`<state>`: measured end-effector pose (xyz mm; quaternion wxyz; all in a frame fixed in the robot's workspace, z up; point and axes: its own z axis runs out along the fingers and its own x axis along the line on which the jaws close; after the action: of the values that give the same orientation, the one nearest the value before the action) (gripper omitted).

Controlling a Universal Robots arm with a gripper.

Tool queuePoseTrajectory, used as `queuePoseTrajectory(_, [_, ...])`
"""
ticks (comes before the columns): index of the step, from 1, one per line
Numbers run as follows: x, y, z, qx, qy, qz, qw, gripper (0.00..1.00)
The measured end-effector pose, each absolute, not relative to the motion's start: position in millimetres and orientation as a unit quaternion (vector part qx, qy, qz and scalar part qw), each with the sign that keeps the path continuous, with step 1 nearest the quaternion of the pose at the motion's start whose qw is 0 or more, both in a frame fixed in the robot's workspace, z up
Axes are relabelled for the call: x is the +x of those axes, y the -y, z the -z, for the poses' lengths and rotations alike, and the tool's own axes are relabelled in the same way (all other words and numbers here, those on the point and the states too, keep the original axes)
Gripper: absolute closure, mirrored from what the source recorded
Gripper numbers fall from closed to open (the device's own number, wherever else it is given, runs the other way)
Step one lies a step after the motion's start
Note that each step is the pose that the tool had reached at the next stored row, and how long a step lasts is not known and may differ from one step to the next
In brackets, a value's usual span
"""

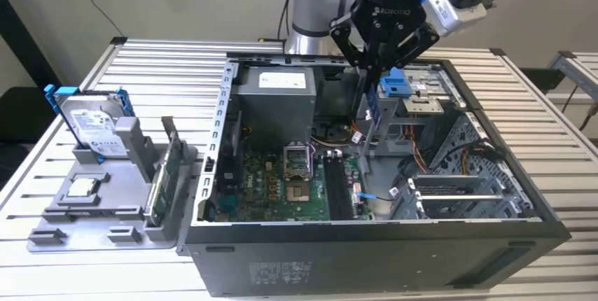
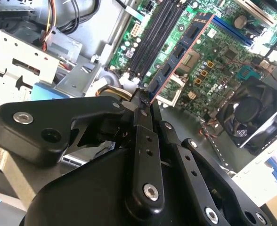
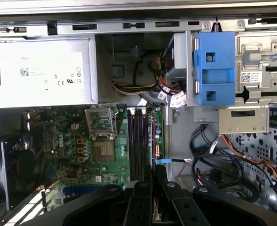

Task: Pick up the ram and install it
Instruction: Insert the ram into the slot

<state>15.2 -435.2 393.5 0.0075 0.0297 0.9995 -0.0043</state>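
Gripper (image 1: 372,68) fingers are closed, pinching the top edge of the ram (image 2: 176,59). It hangs upright inside the open PC case (image 1: 374,259), over the black memory slots (image 3: 137,141) near the board's edge. It is held on edge prob. so it meets a slot straight. Not seated yet, I judge. The power supply (image 3: 39,73) has a pale label w/ print.

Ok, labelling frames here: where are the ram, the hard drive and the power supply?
The ram (image 2: 180,52): second wrist view, mid-length on its flat face.
The hard drive (image 1: 94,123): exterior view, on its silver label.
The power supply (image 3: 39,70): first wrist view, on its pale label.
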Motion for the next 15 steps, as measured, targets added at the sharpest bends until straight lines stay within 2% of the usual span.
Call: queuePoseTrajectory(15, [15,435,-378,0.030,-0.999,0.004,0.011,0.86])
